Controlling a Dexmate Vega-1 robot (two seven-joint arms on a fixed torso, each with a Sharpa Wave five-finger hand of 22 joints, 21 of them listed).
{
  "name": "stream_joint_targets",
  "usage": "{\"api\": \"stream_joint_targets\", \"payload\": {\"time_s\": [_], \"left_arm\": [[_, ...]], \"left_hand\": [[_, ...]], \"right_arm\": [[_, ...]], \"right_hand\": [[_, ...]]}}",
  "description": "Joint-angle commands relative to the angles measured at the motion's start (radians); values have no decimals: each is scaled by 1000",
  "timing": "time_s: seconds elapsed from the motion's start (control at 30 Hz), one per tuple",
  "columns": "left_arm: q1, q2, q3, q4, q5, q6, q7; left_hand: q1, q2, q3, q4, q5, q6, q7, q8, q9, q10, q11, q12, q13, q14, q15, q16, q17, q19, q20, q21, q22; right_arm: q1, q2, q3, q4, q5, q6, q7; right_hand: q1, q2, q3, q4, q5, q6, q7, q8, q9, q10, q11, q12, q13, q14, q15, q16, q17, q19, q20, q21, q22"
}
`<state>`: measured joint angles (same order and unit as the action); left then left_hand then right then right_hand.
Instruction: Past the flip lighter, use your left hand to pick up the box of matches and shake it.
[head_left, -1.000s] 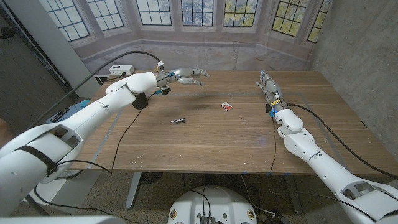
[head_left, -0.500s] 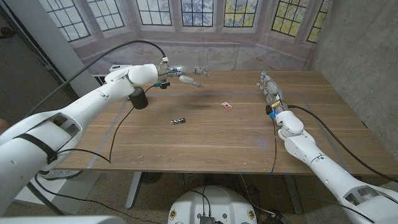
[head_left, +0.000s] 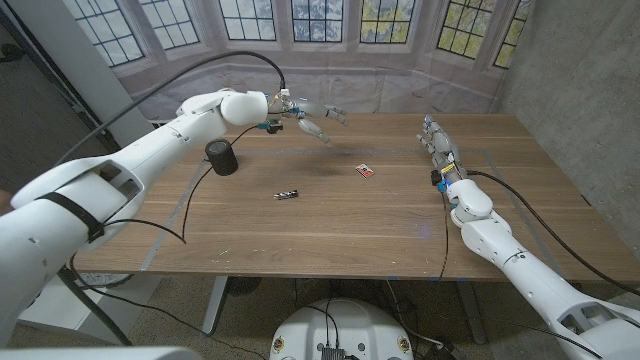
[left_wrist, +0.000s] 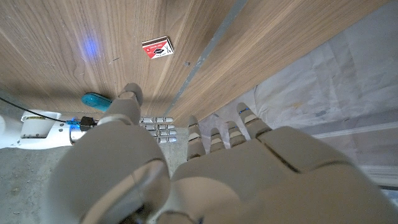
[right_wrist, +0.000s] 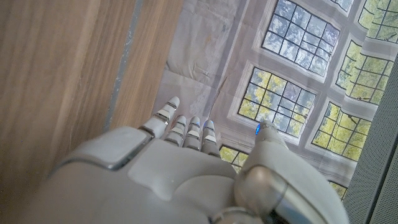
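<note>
My left hand (head_left: 308, 118) hangs above the far part of the wooden tabletop (head_left: 330, 215), fingers spread wide and holding nothing. The box of matches (head_left: 366, 171), red and white, lies flat on the wood near the middle, to the right of my left hand and apart from it. In the left wrist view the same box (left_wrist: 157, 47) lies beyond my outstretched fingers (left_wrist: 227, 134), untouched. The flip lighter (head_left: 287, 195), small and dark, lies nearer my body than the matches and to their left, well apart from them. A black cylinder (head_left: 222, 157) stands upright toward the left side of the tabletop, under my left forearm. My right hand (head_left: 436, 142) waits toward the right side, well above the tabletop, fingers straight, together and pointing away from me, holding nothing; the right wrist view shows them (right_wrist: 179, 127) reaching toward leaded windows (head_left: 278, 18) behind the table.
</note>
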<state>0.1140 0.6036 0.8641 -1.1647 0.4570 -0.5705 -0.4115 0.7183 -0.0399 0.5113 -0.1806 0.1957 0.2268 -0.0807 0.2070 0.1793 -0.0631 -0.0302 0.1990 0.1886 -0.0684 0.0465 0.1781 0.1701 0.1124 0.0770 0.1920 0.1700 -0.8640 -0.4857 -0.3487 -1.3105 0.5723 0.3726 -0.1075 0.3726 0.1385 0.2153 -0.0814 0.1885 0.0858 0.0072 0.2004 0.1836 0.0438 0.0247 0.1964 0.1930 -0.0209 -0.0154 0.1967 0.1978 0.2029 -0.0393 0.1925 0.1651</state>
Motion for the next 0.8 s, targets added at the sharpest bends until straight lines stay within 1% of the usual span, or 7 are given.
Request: {"api": "stream_joint_targets", "payload": {"time_s": [0.03, 0.13, 0.37, 0.43, 0.57, 0.67, 0.8], "left_arm": [[-75, -46, 73, 22, 147, -31, 16], [-88, -53, 88, 17, 180, -25, 16], [-116, -67, 118, -3, 247, 1, 6], [-123, -73, 128, -7, 271, 16, 6], [-131, -85, 147, -6, 315, 37, 26], [-138, -95, 164, -8, 341, 56, 19], [-147, -107, 188, -3, 383, 67, 40]], "left_hand": [[5, -13, -7, 0, 0, 4, -3, -1, 6, -13, -1, -3, 3, -8, 1, -2, 4, -3, 3, 1, 6], [11, -21, -10, 1, 1, -4, -2, -4, 6, -14, -3, -1, 4, 7, -7, 4, 4, 2, 4, 3, 6], [19, -29, -14, 4, 4, -10, -2, -8, 7, -38, -7, -7, 5, -1, -4, 2, 5, 1, 2, 3, 7], [23, -31, -16, 6, 4, -25, -6, -14, 7, -41, -7, -6, 5, -4, -3, 2, 6, -1, 3, 2, 7], [24, -32, -17, 8, 4, -31, -5, -16, 7, -44, -10, -6, 6, -5, -4, 2, 6, -1, 2, 2, 7], [25, -32, -18, 10, 4, -35, -1, -18, 7, -45, -10, -5, 6, -6, -3, 2, 6, -1, 2, 3, 7], [28, -31, -21, 14, 4, -58, -3, -25, 7, -62, -8, -8, 7, -17, -2, -1, 7, -4, 0, 2, 8]], "right_arm": [[-17, -16, 12, -11, 11, 0, 8], [-19, -18, 13, -10, 13, 3, 16], [-25, -21, 16, -13, 20, 4, 22], [-25, -20, 17, -10, 22, 7, 25], [-24, -19, 18, -6, 26, 7, 29], [-25, -19, 19, -6, 29, 6, 30], [-24, -18, 21, -3, 32, 7, 32]], "right_hand": [[-1, -7, -3, -2, -2, 9, 3, 6, 6, 1, 8, 5, 4, -4, 7, 9, 3, 13, -33, 5, 4], [-3, -7, -4, -2, -2, 7, 4, 5, 6, -6, 9, 2, 4, -10, 10, 8, 4, 9, -32, 3, 4], [-5, -7, -5, -2, -2, 1, 3, 1, 6, -14, 14, 0, 5, -19, 12, 5, 4, -1, -29, -2, 4], [-5, -7, -5, -2, -2, 1, 3, 1, 6, -15, 15, 0, 5, -20, 14, 4, 4, -2, -28, -2, 5], [-6, -6, -5, -3, -2, 1, 3, 1, 6, -15, 15, 0, 5, -21, 16, 5, 4, -3, -27, -2, 5], [-6, -6, -5, -2, -2, 1, 4, 0, 6, -15, 16, 0, 5, -20, 17, 5, 5, -3, -28, -2, 5], [-7, -5, -5, -3, -2, 2, 4, 0, 6, -15, 18, 0, 5, -20, 17, 5, 5, -3, -27, -2, 5]]}}
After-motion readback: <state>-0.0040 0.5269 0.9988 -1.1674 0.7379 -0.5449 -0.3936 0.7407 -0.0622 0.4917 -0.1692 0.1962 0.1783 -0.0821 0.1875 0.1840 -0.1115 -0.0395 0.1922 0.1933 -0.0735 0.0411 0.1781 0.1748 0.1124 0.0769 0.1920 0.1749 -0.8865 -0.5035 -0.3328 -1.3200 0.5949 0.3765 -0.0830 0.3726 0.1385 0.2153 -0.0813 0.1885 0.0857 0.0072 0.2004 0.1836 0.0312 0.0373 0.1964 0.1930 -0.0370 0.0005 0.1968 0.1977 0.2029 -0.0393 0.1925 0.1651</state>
